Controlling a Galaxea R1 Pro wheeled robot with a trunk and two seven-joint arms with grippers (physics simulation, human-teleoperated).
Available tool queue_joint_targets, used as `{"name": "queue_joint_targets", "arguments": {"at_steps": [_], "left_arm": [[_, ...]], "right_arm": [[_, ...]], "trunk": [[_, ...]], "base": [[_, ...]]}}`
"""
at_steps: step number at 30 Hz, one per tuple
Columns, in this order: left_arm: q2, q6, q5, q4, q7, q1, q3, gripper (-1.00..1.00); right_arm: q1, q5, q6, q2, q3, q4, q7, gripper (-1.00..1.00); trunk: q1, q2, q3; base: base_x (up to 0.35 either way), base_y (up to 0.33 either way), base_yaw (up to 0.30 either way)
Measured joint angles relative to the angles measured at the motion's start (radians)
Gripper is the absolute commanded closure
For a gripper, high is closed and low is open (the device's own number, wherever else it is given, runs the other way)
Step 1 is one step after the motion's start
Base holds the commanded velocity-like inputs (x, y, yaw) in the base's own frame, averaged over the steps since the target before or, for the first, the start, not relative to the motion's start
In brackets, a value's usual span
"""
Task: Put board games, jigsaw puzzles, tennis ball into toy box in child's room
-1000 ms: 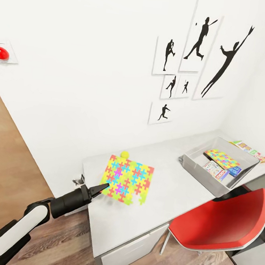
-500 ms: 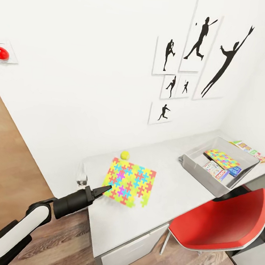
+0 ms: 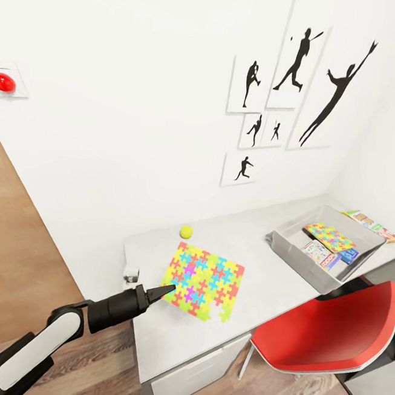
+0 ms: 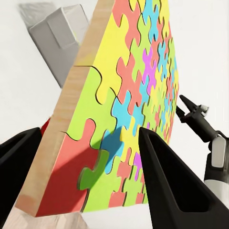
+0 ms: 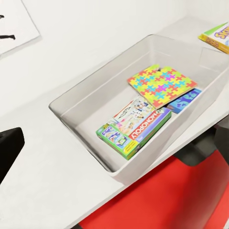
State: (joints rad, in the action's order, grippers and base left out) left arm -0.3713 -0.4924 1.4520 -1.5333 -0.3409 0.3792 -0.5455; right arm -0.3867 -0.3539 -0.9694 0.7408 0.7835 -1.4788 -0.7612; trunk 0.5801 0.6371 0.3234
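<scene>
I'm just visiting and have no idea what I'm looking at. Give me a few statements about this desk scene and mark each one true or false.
1. The left gripper holds a jigsaw puzzle by its edge. True.
2. The grey toy box is empty. False: it holds a second puzzle, a Monopoly box and a blue box.
3. The tennis ball lies on the desk near the wall. True.
4. The chair is blue. False: it is red.
5. One game box lies on the desk outside the toy box. True.
</scene>
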Motion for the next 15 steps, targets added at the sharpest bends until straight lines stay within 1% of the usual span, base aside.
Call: {"name": "queue_joint_targets", "arguments": {"at_steps": [7,15], "left_arm": [[0.011,-0.002,0.001,0.001,0.002,0.0,0.007,1.0],[0.017,-0.004,0.003,0.004,0.004,0.0,0.016,1.0]], "right_arm": [[0.0,-0.001,-0.002,0.0,0.0,0.0,0.0,-1.0],[0.0,-0.002,-0.008,0.0,0.001,0.0,0.0,-1.0]], "trunk": [[-0.027,-0.049,-0.022],[-0.058,-0.105,-0.05]], "base": [[0.0,0.0,-0.019],[0.0,0.0,-0.106]]}}
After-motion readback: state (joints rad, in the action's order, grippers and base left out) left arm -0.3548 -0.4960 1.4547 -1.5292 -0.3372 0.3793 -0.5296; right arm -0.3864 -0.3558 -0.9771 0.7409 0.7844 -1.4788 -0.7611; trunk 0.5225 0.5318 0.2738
